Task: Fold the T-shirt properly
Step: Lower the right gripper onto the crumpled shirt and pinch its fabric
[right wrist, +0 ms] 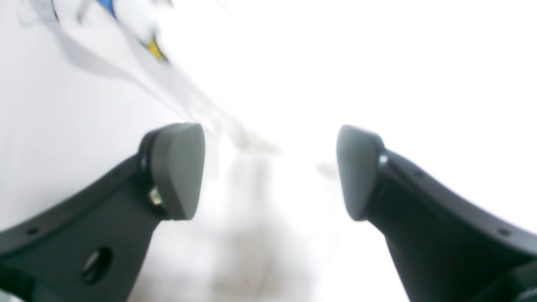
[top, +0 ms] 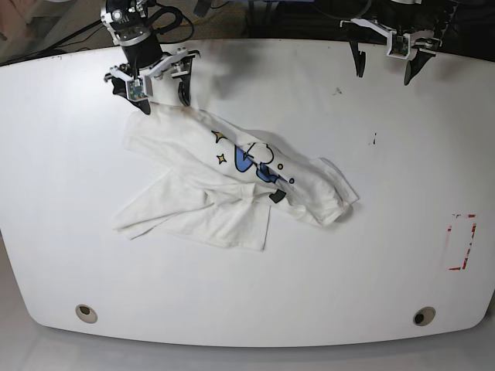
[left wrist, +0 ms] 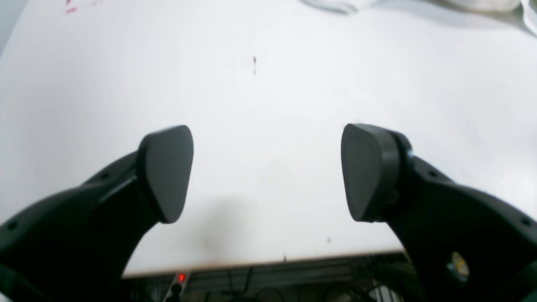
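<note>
Two black grippers hang over a white oval table [top: 69,309], both with jaws spread wide and nothing between them. In the base view the right gripper [top: 151,86] sits at the far left, over the far-left end of the crumpled white cloth T-shirt [top: 224,185]; whether a fingertip touches the cloth cannot be told. The left gripper [top: 384,66] is at the far right edge of the table, well apart from the shirt, over bare tabletop.

The T-shirt lies bunched in a diagonal heap from far left toward the middle, with blue shapes and small yellow stars showing on its upper side and a flatter flap spread toward the near left. A red-edged rectangular marking [top: 461,242] sits on the table's right side, and two round holes [top: 87,313] lie near the near edge.

The right wrist view is blurred, showing white cloth with a blue and yellow patch beyond the spread fingers [right wrist: 178,170].
</note>
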You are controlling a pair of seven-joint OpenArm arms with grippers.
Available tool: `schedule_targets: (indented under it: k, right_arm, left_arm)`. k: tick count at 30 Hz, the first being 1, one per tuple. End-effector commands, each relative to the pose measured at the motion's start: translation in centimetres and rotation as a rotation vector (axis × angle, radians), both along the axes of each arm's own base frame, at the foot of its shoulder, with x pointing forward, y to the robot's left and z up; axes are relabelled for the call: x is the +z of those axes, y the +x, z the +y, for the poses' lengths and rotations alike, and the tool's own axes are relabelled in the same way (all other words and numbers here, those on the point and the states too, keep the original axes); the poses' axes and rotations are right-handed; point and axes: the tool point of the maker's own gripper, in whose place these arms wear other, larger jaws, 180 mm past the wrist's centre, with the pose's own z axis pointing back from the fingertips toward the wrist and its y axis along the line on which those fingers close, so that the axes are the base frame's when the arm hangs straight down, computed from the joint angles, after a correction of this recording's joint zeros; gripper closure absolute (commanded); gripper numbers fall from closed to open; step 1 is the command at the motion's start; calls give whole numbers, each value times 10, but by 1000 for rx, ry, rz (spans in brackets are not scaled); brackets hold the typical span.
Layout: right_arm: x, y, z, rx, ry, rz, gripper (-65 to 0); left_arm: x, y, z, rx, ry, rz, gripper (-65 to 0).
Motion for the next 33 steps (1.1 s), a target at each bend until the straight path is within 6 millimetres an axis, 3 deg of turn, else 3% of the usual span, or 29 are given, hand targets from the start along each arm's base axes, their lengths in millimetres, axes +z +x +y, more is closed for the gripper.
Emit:
schedule_targets:
  k: [1, 7, 17, 23, 33]
  right_arm:
    - [20, 18, 5, 28, 7, -64, -476]
    - [38, 59, 22, 160, -28, -85, -476]
    - [73, 113, 71, 417, -129, -130, -474]
    - [72, 135, 91, 499, -173, -106, -474]
    - [28, 158, 94, 584, -229, 25, -474]
  left_arm:
    - [10, 5, -1, -6, 5, -41, -514]
    - [21, 32, 1, -4, 14, -123, -512]
    - [21, 48, 2, -2, 14, -159, -512]
    - [25, 57, 2, 0, 13, -186, -512]
    - [30, 66, 4, 1, 17, -213, -512]
